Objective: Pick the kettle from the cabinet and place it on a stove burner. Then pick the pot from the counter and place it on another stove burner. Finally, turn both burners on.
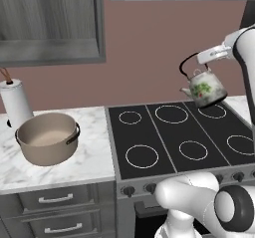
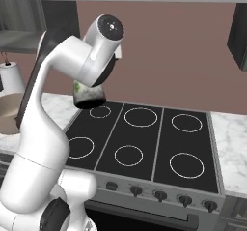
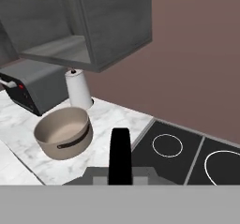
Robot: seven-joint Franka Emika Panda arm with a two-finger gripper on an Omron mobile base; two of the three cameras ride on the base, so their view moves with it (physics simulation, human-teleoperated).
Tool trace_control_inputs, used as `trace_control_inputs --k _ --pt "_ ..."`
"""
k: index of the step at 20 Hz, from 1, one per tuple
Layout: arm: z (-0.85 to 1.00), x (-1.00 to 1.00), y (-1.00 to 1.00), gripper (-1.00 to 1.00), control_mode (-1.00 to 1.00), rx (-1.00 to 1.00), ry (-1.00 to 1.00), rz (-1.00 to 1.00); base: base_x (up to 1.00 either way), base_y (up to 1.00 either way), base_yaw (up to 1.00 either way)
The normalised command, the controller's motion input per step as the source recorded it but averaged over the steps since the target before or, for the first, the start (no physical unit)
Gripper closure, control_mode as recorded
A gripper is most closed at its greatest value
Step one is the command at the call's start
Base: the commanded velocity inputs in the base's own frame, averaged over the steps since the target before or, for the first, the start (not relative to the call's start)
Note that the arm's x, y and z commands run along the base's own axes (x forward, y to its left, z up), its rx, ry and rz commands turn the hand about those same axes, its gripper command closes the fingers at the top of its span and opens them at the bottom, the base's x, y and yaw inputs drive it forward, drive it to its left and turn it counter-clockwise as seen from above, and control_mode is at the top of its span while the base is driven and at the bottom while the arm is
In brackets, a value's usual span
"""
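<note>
Brown wall backs a black cooktop [image 1: 179, 137] set between two stretches of marble desk [image 1: 94, 155]. Above the back right of the cooktop, the gripper [image 1: 199, 59] is closed on the thin black handle of the kettle [image 1: 204, 86], which hangs in the air over the rear burner rings, tilted, spout toward the left. From the right base camera the arm covers most of the kettle [image 2: 88, 95]; just its lower body shows over the back left ring.

No object stands on the cooktop; six white rings lie bare, with a row of dark knobs [image 2: 159, 194] along the front edge.

Left of the cooktop on the desk sits the pot [image 1: 48, 137], upright and empty, well apart from the kettle. Just behind it stands a white paper-towel roll [image 1: 16, 104], close to the pot's rim. In the hand camera a dark appliance [image 3: 29, 88] sits on the desk beside the roll.

Over the pot hangs the cabinet [image 1: 50, 25], its inside shelf visible and bare.
</note>
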Motion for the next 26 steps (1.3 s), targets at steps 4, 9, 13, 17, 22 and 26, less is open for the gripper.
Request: trace_control_inputs --k 4,9,13,17,22,26 --pt "-0.12 0.00 0.10 1.00 -1.00 0.00 -0.03 0.01 0.00 0.00 0.00" --pt "-0.15 0.10 0.26 1.00 -1.00 0.00 -0.04 0.00 0.00 0.00 0.00" --pt "-0.13 0.16 0.27 1.00 -1.00 0.00 -0.02 0.00 0.00 0.00 0.00" --pt "-0.09 0.06 0.10 1.00 -1.00 0.00 0.00 0.02 0.00 0.00 0.00" --pt "-0.09 0.09 0.11 1.00 -1.00 0.00 0.00 0.04 0.00 0.00 0.00" --pt "-0.15 0.26 0.25 1.00 -1.00 0.00 0.00 0.00 0.00 0.00 0.00"
